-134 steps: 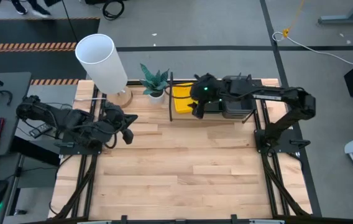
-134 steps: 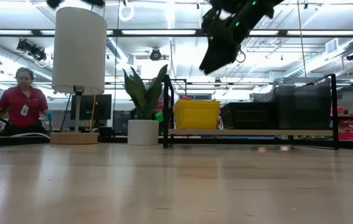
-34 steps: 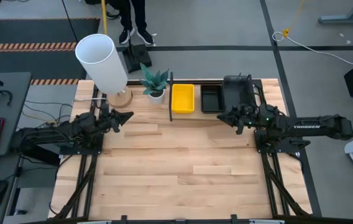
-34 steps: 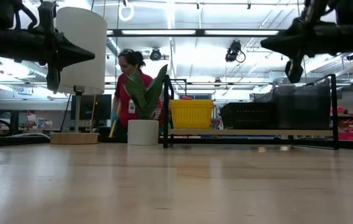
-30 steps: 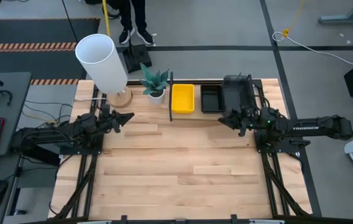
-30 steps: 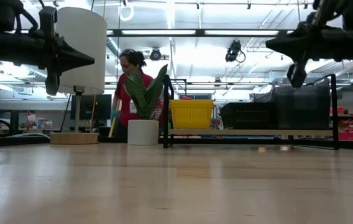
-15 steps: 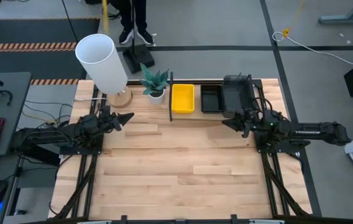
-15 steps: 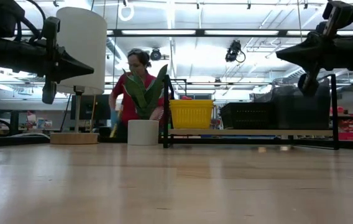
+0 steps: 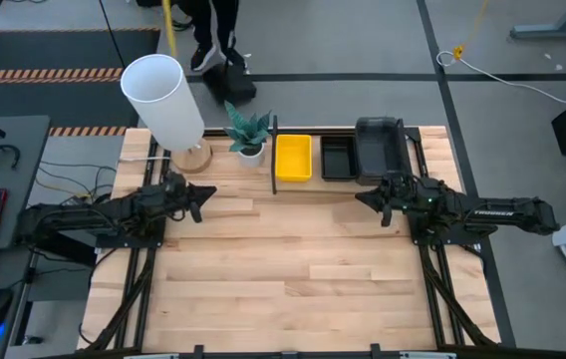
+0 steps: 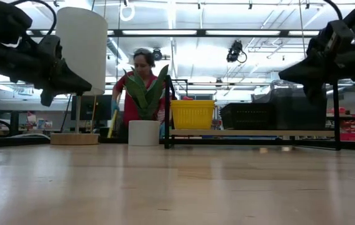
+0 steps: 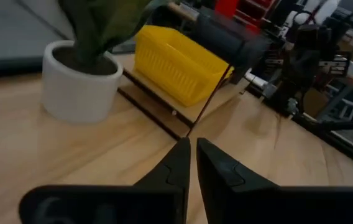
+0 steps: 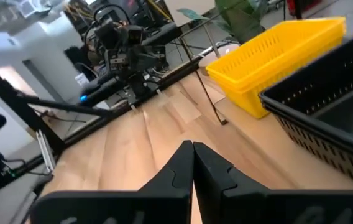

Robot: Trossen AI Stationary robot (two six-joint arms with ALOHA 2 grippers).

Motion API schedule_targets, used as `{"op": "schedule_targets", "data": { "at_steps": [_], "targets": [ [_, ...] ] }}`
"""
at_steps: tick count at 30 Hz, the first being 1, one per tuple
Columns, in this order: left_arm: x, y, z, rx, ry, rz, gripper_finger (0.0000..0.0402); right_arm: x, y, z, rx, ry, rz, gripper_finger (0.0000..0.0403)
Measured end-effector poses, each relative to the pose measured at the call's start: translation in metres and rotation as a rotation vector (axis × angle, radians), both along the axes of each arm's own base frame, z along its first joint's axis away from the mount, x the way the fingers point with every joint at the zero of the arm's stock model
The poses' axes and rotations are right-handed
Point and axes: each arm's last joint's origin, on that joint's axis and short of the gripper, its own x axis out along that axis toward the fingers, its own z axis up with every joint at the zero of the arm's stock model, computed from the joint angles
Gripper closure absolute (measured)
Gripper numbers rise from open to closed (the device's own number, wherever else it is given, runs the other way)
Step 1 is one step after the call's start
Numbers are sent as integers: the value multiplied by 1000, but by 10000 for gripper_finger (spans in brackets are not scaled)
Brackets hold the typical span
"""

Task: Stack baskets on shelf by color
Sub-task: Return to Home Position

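Along the table's far edge stands the black shelf point(image 9: 275, 172), its feet on the wood. On it sit side by side a yellow basket point(image 9: 293, 158), a small black basket point(image 9: 338, 158) and a larger dark grey basket point(image 9: 379, 148). My left gripper point(image 9: 206, 191) hovers at the table's left side, level, shut with only a thin slit between its fingers point(image 11: 192, 144), nothing in it. At the table's right side, just in front of the dark grey basket, my right gripper point(image 9: 361, 198) hovers shut and empty point(image 12: 192, 144). The two grippers point toward each other.
A lamp with a white shade point(image 9: 163, 95) and a potted plant point(image 9: 248, 133) stand at the far left, beside the shelf. A person point(image 10: 141, 81) stands beyond the table's far edge. Bare wood point(image 9: 283, 269) stretches across the table's middle and near side.
Both grippers have sunk a little and rolled about their own axes; the left one has stayed shut and the right one has closed, both empty. The right one has also drawn slightly back toward the table's right edge. The baskets on the shelf have not moved.
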Motion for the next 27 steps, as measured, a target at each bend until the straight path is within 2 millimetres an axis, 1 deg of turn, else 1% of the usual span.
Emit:
{"op": "schedule_targets", "data": {
  "at_steps": [3,9,19,27],
  "targets": [
    [0,0,2,25,-6,-3,369,0,0,0,-39,6,8,390],
    [0,0,1,18,-7,-2,379,0,0,1,-30,-6,14,390],
    [0,0,2,22,-6,-3,366,0,0,2,-29,-11,14,389],
    [0,0,2,22,-8,-3,376,0,0,2,-29,-10,14,389]
  ]
}}
